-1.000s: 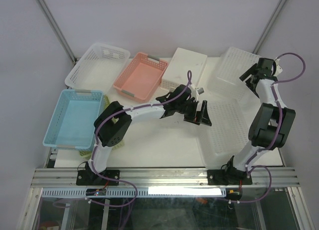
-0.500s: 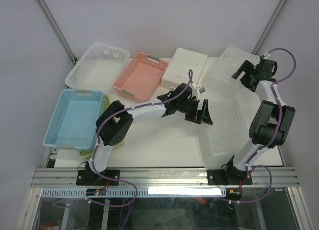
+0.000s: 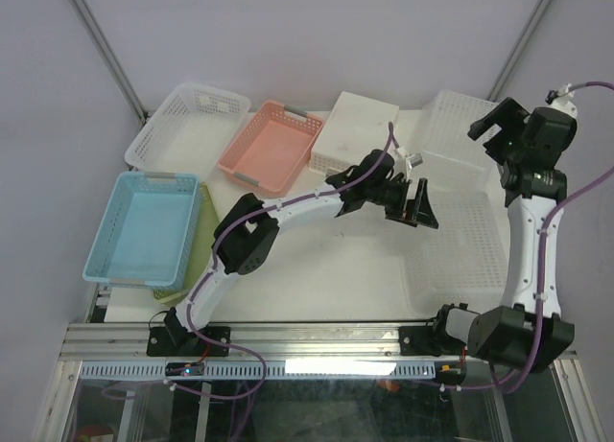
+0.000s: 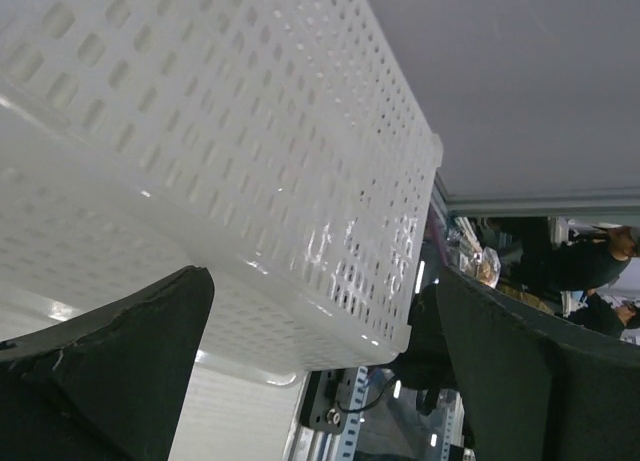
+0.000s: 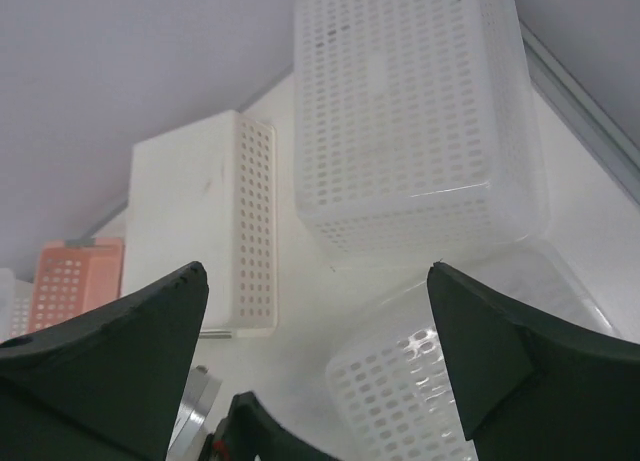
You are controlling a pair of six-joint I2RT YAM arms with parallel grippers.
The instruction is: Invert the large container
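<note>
1. The large container (image 3: 460, 260) is white and perforated. It stands on the front right part of the table (image 3: 317, 269). I cannot tell whether its opening faces up or down.
2. The left gripper (image 3: 414, 204) is at the far left corner of this container, with its fingers (image 4: 120, 371) spread wide and nothing between them. In the left wrist view the perforated wall fills the space in front of them. I cannot tell if they touch it.
3. The right gripper (image 3: 491, 126) hangs high over the back right corner, fingers (image 5: 110, 361) spread, holding nothing.
4. A second perforated container (image 3: 451, 126) stands just behind the large one, with a flat perforated face upward.
5. To the left along the back are a white box (image 3: 355, 126), a pink basket (image 3: 273, 147) and a white basket (image 3: 187, 124).
6. A blue basket (image 3: 144, 226) stands at the left edge.
</note>
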